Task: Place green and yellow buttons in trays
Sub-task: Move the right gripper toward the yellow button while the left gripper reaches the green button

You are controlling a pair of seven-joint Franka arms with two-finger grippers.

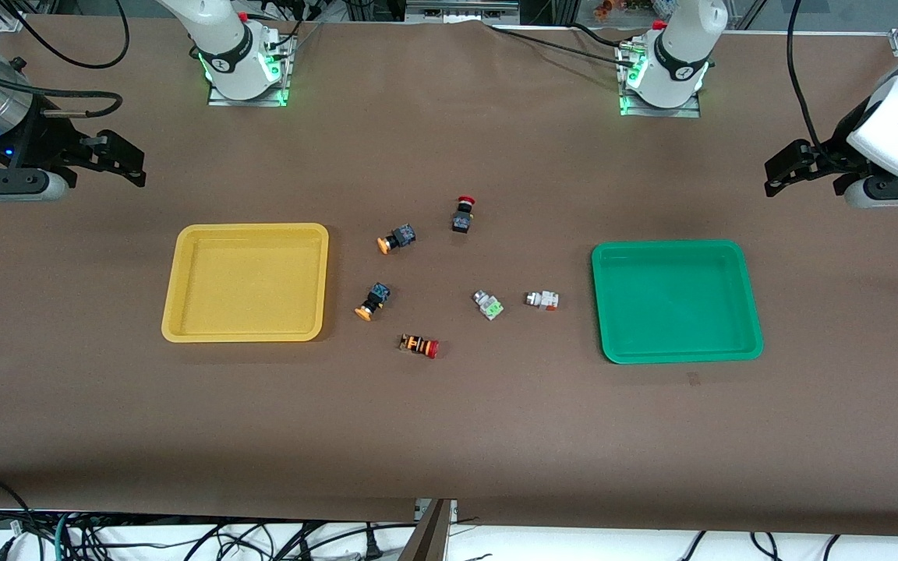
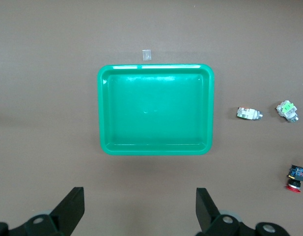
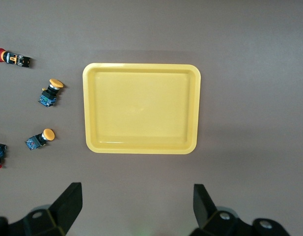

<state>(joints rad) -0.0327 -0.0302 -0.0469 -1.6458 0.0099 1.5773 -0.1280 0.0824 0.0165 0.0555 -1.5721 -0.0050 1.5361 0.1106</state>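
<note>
Brown paper covers the desk [image 1: 449, 436], and no button has reached a tray yet, so the sorting looks not yet begun. Both arms wait at the desk's ends: the left gripper [image 2: 140, 209] over bare desk near the green tray [image 1: 753, 343], the right gripper [image 3: 136, 206] near the yellow tray [image 1: 172, 331], each with its jaws wide apart and empty. Between the trays lie two yellow-capped buttons [image 1: 396, 239] [image 1: 372, 301] close to the yellow tray, and a green-faced button [image 1: 488, 305] with an orange-marked grey one [image 1: 542, 299] beside it, toward the green tray. A likely next move is a reach down over one of these. Two red-capped switches [image 1: 462, 213] [image 1: 419, 345] lie close among them and should stay put; nothing else blocks the way.
</note>
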